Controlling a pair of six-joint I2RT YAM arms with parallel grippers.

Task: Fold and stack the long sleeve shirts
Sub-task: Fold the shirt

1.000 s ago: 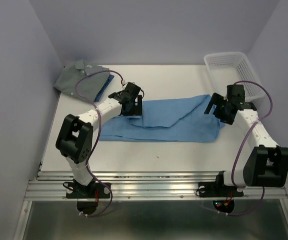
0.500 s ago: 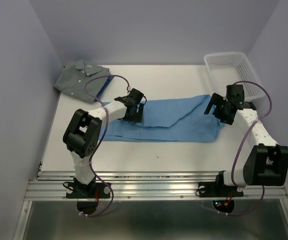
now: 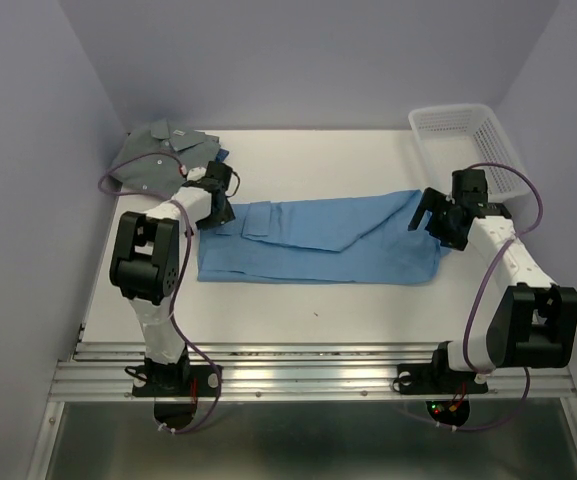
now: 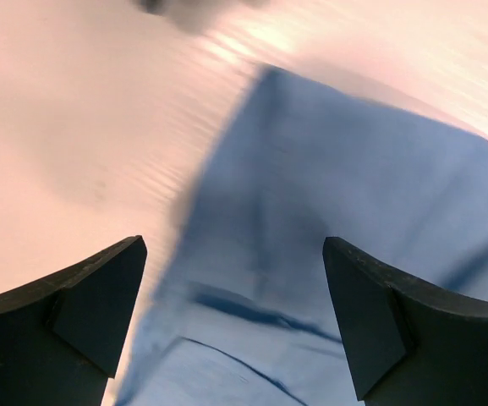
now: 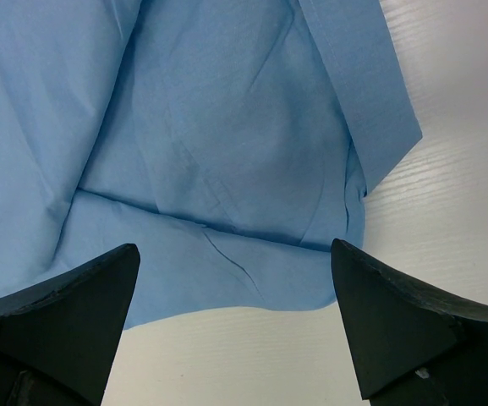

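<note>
A light sky-blue long sleeve shirt (image 3: 318, 238) lies partly folded across the middle of the table, with a folded sleeve end showing near its left end. A folded grey-green shirt (image 3: 158, 158) sits at the back left corner, and a sliver of darker blue cloth (image 3: 221, 155) peeks out beside it. My left gripper (image 3: 222, 208) hovers open over the sky-blue shirt's (image 4: 353, 211) left edge, empty (image 4: 235, 321); that view is blurred. My right gripper (image 3: 430, 215) stands open above the shirt's (image 5: 227, 127) right end, with nothing between its fingers (image 5: 235, 330).
A white mesh basket (image 3: 463, 135) stands at the back right corner, just behind the right arm. Lilac walls close in the table on the left, back and right. Bare white tabletop (image 3: 318, 310) runs along the near side.
My left arm has swung left, from over the shirt's left half to its left edge. The cloth it covered now lies flat with the folded sleeve end showing. The right arm has not moved.
</note>
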